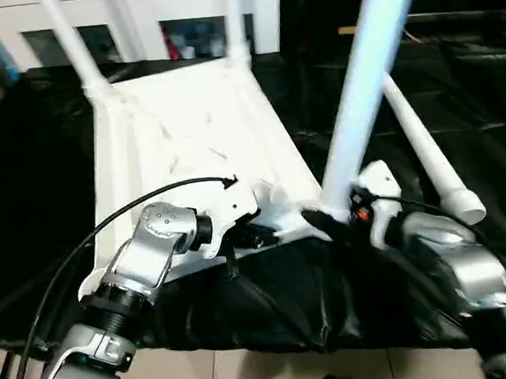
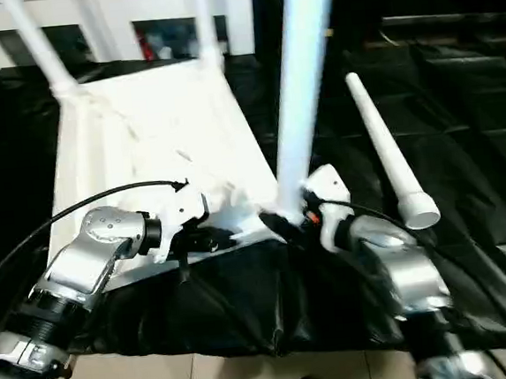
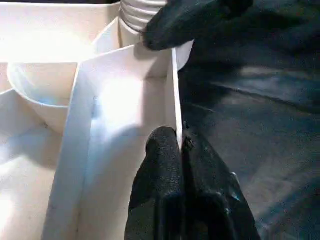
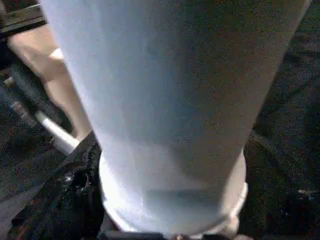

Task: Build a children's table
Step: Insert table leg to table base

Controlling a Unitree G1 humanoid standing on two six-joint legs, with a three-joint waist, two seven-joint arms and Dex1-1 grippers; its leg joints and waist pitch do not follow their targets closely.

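Observation:
The children's table top (image 1: 186, 133) lies upside down on black cloth, ribbed side up. Two white legs (image 1: 71, 37) (image 1: 234, 18) stand in its far corners. A third leg (image 1: 363, 73) rises from the near right corner socket. My right gripper (image 1: 326, 218) sits at this leg's base, and the leg's tube (image 4: 165, 100) looms directly ahead in the right wrist view. My left gripper (image 3: 175, 137) is shut on the thin near rim (image 3: 172, 95) of the top, close to that same corner. Another leg (image 1: 432, 160) lies loose on the cloth to the right.
The black cloth (image 1: 272, 303) covers the work surface and hangs over its front edge above pale floor tiles (image 1: 252, 376). A white cabinet with glass doors (image 1: 132, 23) stands behind the table. A black cable (image 1: 81, 249) arcs over my left forearm.

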